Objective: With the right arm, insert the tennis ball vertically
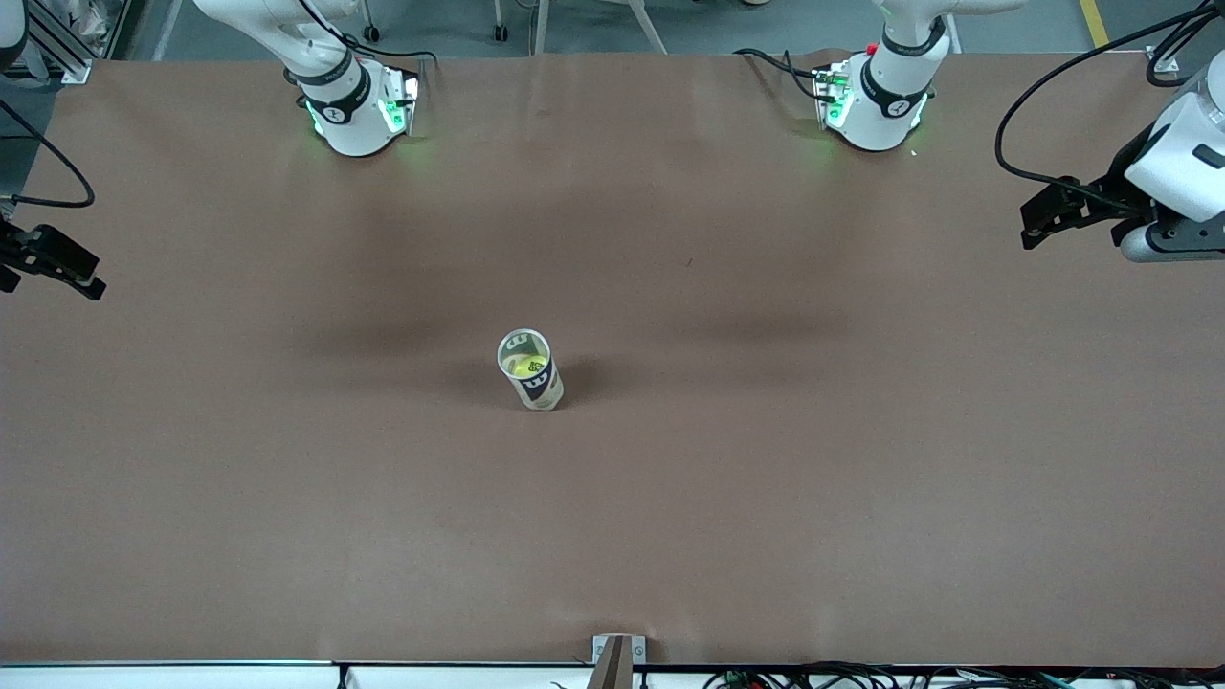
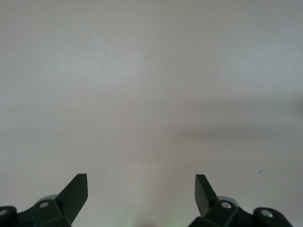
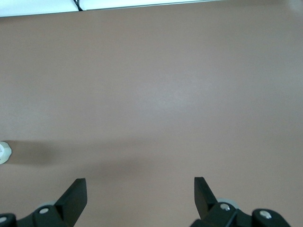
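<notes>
A white tube can (image 1: 542, 388) with dark lettering stands upright near the middle of the brown table (image 1: 766, 478). Through its open top shows the yellow-green tennis ball (image 1: 529, 365), sitting inside. My right gripper (image 1: 72, 273) hangs open over the table's edge at the right arm's end, well away from the can. In the right wrist view the right gripper (image 3: 140, 180) has only bare table between its fingers. My left gripper (image 1: 1038, 222) waits open over the left arm's end, and the left gripper (image 2: 141, 177) is likewise empty in its wrist view.
Both arm bases (image 1: 359, 110) (image 1: 876, 105) stand along the table's edge farthest from the front camera. A small mount (image 1: 617, 655) sits at the nearest edge, with cables beside it. A small white object (image 3: 4, 152) shows at the border of the right wrist view.
</notes>
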Tool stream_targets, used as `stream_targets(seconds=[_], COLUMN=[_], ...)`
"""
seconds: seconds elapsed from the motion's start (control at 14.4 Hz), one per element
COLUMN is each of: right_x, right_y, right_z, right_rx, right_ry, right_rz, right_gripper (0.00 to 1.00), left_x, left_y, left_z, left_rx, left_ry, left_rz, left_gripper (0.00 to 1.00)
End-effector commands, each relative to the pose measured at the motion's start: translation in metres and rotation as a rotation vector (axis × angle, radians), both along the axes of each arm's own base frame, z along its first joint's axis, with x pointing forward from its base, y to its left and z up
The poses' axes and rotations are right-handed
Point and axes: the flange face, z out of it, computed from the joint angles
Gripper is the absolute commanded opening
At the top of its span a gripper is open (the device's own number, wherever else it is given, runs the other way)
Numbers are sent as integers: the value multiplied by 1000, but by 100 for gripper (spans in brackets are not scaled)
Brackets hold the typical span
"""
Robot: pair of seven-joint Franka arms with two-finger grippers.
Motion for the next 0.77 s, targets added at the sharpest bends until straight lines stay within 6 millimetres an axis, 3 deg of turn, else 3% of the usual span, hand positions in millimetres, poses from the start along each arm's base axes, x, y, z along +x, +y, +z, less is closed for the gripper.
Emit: stream_targets(seconds=[0.0, 0.7], right_x=[3, 4], right_y=[7, 7], right_z=[7, 4], right_rx=[4, 3], right_ry=[-17, -10], right_rz=[-1, 8], right_gripper=[100, 100], left_x=[-2, 2], left_y=[-3, -5], left_z=[7, 6], left_rx=[-19, -18], left_ry=[-9, -10], left_rz=[7, 12], left_gripper=[100, 100])
